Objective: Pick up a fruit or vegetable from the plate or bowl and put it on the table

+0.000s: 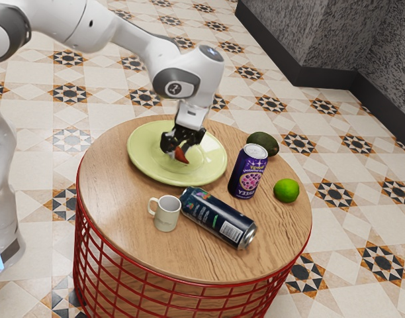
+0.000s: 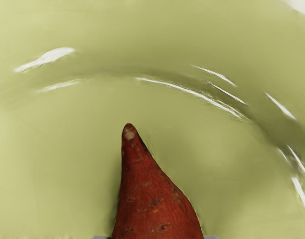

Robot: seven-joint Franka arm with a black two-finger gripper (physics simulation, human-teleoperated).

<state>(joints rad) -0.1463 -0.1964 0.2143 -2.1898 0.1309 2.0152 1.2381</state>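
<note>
My gripper [image 1: 180, 144] is closed on the red sweet potato [image 1: 181, 156], low over the green plate [image 1: 142, 165]. The tapered tip points out from my grip; its thicker end is cut off in the wrist view, and I can't tell whether it touches the plate. Beyond the plate from my gripper, the upright purple can [image 1: 248, 173] partly hides the avocado [image 1: 265, 142].

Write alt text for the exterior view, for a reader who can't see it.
A robot arm grips a red, tapered vegetable with its tool over a green plate on a round wooden table. Near the plate are a mug, a dark can on its side, an upright purple can, a lime and an avocado.
</note>
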